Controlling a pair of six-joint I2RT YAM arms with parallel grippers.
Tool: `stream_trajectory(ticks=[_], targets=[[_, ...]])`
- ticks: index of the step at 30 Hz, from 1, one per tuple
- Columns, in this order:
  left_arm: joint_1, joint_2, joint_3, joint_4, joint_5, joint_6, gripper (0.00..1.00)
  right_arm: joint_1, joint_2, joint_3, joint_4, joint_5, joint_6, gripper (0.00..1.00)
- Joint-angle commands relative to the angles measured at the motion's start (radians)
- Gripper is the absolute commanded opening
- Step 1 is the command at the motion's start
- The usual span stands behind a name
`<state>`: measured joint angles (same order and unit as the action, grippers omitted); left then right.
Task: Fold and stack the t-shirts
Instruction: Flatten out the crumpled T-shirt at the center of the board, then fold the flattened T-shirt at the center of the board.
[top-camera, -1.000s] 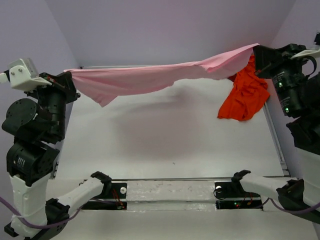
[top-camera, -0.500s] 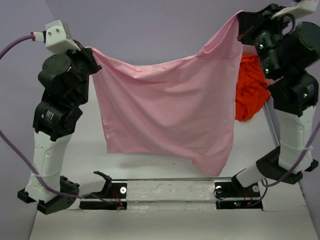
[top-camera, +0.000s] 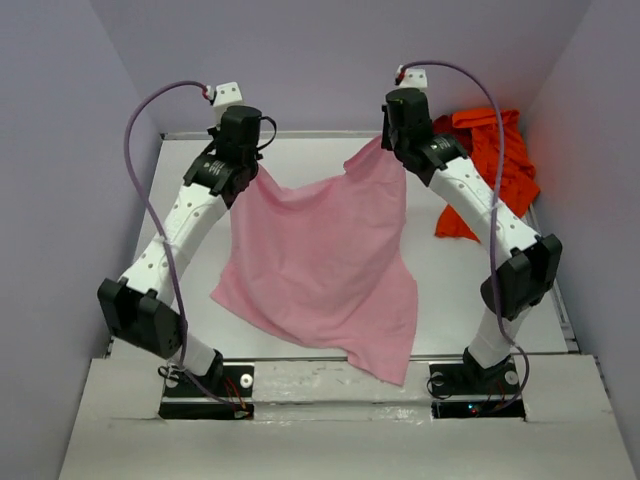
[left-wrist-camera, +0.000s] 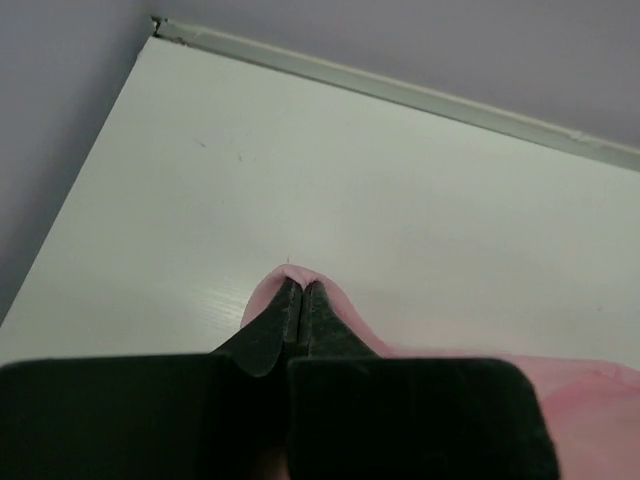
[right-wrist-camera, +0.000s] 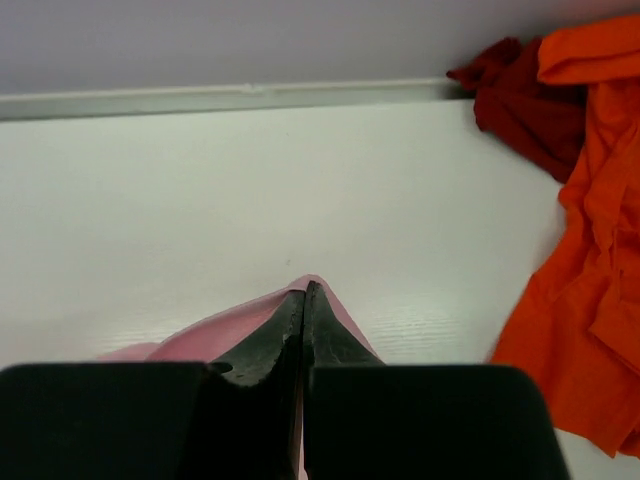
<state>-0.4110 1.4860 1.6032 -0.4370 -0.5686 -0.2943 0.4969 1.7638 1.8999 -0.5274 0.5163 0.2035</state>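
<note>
Pink shirt (top-camera: 320, 265) lies spread across the middle of the worktop (top-camera: 310, 160), one corner reaching the near edge. The left gripper (left-wrist-camera: 302, 290) pinches one far corner of it tight and the right gripper (right-wrist-camera: 304, 292) the other. An orange shirt (top-camera: 500, 165) and a dark red shirt (right-wrist-camera: 520, 105) are heaped in the far right corner.
</note>
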Motion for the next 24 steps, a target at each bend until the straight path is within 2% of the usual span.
stream_trajectory(ticks=[1,4,6,9,11,15,18,24], targets=[[0.044,0.112,-0.003,0.133,-0.059,-0.052,0.0,-0.026,0.043,-0.077,0.199,0.041,0.02,0.0],[0.084,0.239,0.078,0.115,-0.03,-0.092,0.0,-0.04,0.114,-0.082,0.208,0.034,0.045,0.0],[0.101,0.292,0.115,0.152,-0.017,-0.066,0.0,-0.055,0.131,-0.076,0.217,0.007,0.054,0.0],[0.179,0.304,0.117,0.162,0.051,-0.091,0.0,-0.093,0.144,-0.039,0.23,-0.019,0.04,0.0],[0.239,0.289,0.086,0.19,0.102,-0.094,0.0,-0.109,0.14,-0.035,0.228,-0.038,0.05,0.0],[0.291,0.226,0.002,0.211,0.162,-0.095,0.0,-0.118,0.083,-0.068,0.208,-0.038,0.048,0.0],[0.291,0.189,-0.041,0.216,0.18,-0.085,0.0,-0.118,0.043,-0.094,0.172,-0.044,0.072,0.0],[0.259,0.073,-0.208,0.219,0.223,-0.088,0.0,-0.118,-0.078,-0.214,-0.022,-0.045,0.2,0.0]])
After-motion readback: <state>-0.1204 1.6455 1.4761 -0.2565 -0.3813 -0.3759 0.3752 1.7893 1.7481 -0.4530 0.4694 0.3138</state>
